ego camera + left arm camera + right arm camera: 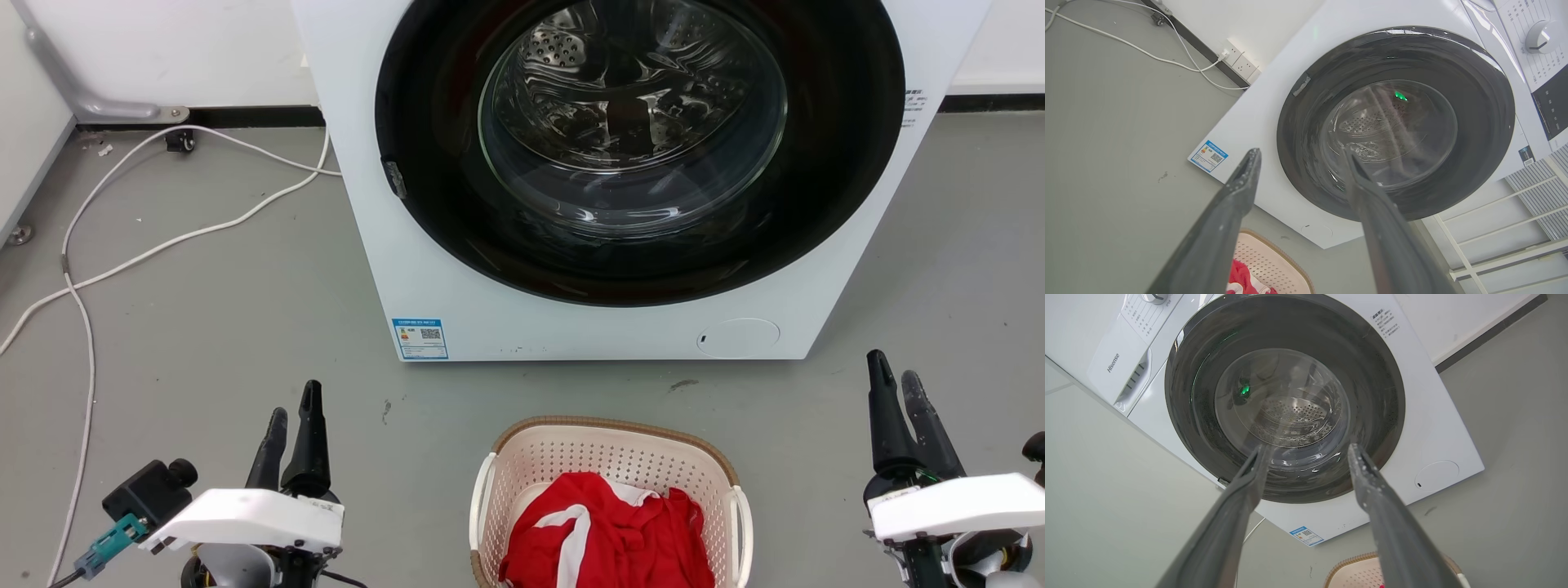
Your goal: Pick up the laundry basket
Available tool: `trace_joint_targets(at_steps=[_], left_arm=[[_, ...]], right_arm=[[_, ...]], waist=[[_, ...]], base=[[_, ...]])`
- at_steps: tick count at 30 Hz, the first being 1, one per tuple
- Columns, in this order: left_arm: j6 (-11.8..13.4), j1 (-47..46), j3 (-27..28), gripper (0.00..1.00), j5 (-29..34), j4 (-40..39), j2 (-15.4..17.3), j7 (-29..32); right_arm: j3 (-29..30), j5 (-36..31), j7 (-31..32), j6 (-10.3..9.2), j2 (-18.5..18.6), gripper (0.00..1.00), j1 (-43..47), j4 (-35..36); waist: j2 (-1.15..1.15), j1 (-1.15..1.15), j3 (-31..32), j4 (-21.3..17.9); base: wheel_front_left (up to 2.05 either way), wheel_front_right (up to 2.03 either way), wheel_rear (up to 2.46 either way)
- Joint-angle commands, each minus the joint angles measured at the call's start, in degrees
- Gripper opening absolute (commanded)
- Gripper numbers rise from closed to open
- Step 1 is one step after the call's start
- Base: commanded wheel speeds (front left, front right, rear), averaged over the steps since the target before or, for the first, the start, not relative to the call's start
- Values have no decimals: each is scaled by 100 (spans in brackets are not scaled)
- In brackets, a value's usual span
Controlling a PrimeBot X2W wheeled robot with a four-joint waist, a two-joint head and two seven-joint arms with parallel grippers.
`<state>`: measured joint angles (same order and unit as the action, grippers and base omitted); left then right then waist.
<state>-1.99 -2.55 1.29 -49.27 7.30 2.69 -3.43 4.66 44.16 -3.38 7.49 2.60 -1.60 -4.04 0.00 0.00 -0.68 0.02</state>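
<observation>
The laundry basket [608,457] sits on the floor [245,310] before the washing machine [457,269], between my left claw [294,402] and right claw [891,366], both parted and empty. With the red clothes [620,531] inside, I judge it light and stiff. I'd take it by the white side handles [480,498].

Setting: laundry corner of a bare, utility-type room.

Evidence:
- A white front-loading washing machine [424,269] stands on the floor beyond the fingertips of the left gripper [292,400] and right gripper [893,367]. Its steel drum shows through the round door glass.
- A laundry basket [571,461] holding red clothes [612,539] sits between the two pairs of fingers, just before the machine.
- The grey hard floor [229,327] is scuffed. Behind it is a white wall with black skirting [245,116].
- Beyond the left fingers and outward, loose white cables [163,245] run to wall sockets [1241,63].
- In the left wrist view, a white barred rack [1494,228] stands right of the fingers, beside the machine.
</observation>
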Motion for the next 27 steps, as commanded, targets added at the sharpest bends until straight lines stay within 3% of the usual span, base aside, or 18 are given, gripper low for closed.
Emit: trace_joint_targets(at_steps=[1, 13, 27], left_arm=[[30, -3, -39, 100, 257, -126, 32, -70], [300, 93, -336, 100, 1372, -238, 147, -323], [325, 187, -416, 100, 2109, -432, 177, -533]], right_arm=[[-12, -263, -77, 1, 21, 100, 14, 163], [55, -1480, -330, 1, 25, 100, 160, 325], [20, -2347, -535, 1, 29, 100, 276, 560]], waist=[[0, 0, 2, 1], [0, 0, 15, 6], [0, 0, -15, 19]], base=[[0, 0, 0], [0, 0, 0], [0, 0, 0]])
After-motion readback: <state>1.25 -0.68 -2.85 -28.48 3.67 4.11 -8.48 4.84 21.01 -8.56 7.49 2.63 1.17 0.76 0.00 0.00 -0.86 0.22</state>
